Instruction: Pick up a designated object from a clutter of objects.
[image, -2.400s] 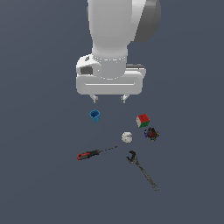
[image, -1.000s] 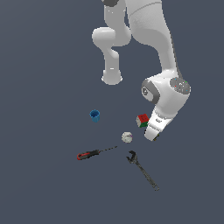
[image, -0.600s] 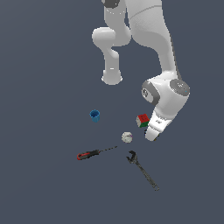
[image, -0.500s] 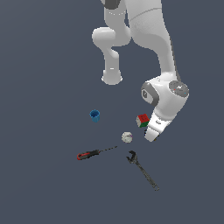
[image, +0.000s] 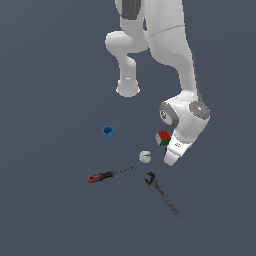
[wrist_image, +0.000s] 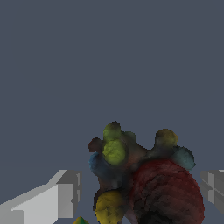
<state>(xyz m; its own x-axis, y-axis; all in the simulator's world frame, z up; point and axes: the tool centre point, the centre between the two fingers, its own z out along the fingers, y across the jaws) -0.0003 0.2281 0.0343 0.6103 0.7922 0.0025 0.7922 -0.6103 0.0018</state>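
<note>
We see the dark lump (wrist_image: 144, 183) between our gripper's (wrist_image: 140, 197) two fingers (wrist_image: 57, 199), which stand apart on either side of it; whether they touch it we cannot tell. In the exterior view the gripper (image: 171, 159) sits low just beside the red-green-white cube (image: 163, 137), near the white ball (image: 145, 156), hiding the lump

The dark multicoloured lump (wrist_image: 144, 183) looks rough, mottled and matt. The wrench (image: 162, 194) reads as dark metal. The arm (image: 167, 45) is smooth white plastic; the worktop (image: 50, 75) plain matt grey.
</note>
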